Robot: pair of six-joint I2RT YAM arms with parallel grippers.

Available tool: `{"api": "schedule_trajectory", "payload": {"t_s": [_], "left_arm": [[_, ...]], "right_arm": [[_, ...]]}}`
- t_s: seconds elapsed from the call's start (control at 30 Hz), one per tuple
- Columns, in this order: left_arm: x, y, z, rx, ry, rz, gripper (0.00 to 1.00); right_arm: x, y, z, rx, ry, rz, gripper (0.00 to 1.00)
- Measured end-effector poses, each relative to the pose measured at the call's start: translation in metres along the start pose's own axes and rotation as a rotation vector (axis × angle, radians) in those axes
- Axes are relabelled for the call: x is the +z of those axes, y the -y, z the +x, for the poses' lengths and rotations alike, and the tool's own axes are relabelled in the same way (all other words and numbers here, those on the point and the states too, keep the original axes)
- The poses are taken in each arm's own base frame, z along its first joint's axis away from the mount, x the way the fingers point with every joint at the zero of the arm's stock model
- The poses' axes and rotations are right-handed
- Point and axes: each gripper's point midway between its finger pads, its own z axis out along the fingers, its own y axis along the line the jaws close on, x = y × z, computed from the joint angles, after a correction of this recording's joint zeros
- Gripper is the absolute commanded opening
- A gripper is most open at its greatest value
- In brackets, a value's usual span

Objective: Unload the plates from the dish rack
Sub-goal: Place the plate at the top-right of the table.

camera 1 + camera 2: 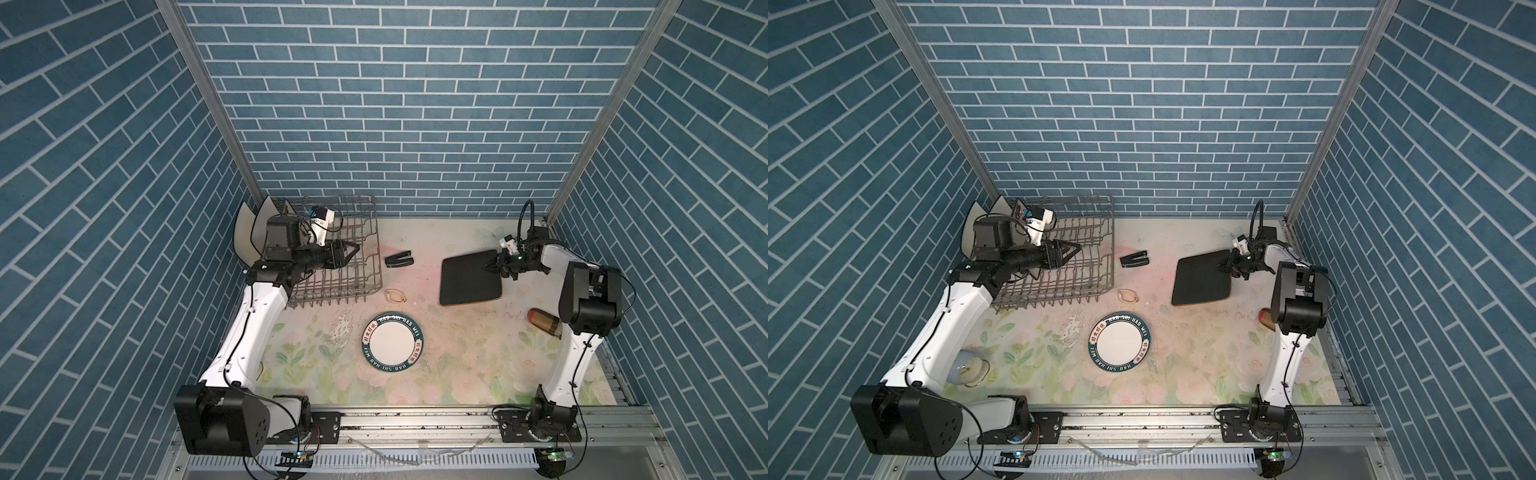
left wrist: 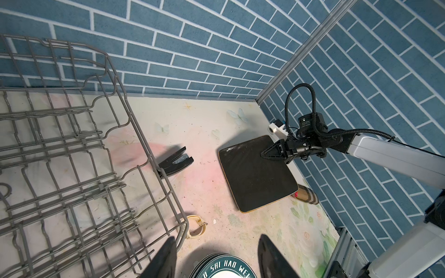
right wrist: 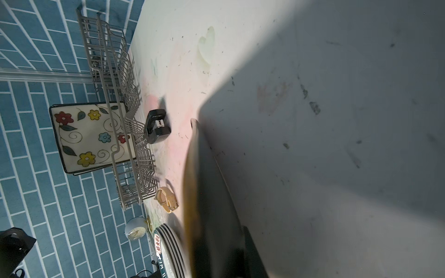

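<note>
The dish rack point(image 1: 376, 249) is parked at about 10 o'clock on the table point(image 1: 478, 370). Its long axis seems to be laid roughly 9-to-3, though the 9 o'clock end is hidden by the left arm. At that end some square plates are stood on edge, the cream square plates point(image 1: 244, 232) and the flowered plate point(image 3: 89, 134), with the flowered face turned toward 3 o'clock. The left gripper point(image 1: 352, 257) is held over the rack's tines, pointed at 3 o'clock, jaws spread wide with nothing between them. Over at 2 o'clock the black square plate point(image 1: 469, 282) is pinched near its 1 o'clock corner by the right gripper point(image 1: 489, 266), jaws clamped on the rim. The plate is tipped, gripped side up and 6 o'clock edge low; whether that edge is touching the table can't be told. The round teal-rimmed plates point(image 1: 392, 347) are stacked flat toward 6 o'clock, just a small gap from the rack. A black stapler point(image 1: 399, 260) and a beige watch point(image 1: 395, 295) are lying between the rack and the black plate.
</note>
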Motion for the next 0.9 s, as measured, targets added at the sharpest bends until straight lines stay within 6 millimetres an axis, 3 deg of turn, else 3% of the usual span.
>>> {"api": "schedule_trajectory", "payload": {"t_s": [0.33, 0.7, 0.9], "left_arm": [[0.003, -0.013, 0.004, -0.041, -0.021, -0.016, 0.55], [0.006, -0.016, 0.006, -0.047, -0.029, -0.016, 0.55], [0.011, -0.019, 0.009, -0.062, -0.046, -0.009, 0.55]], "right_arm": [[0.002, 0.004, -0.014, -0.025, -0.005, -0.003, 0.00], [0.005, 0.011, -0.017, -0.016, -0.038, -0.021, 0.20], [0.014, 0.035, -0.017, 0.003, -0.066, 0.032, 0.28]]}}
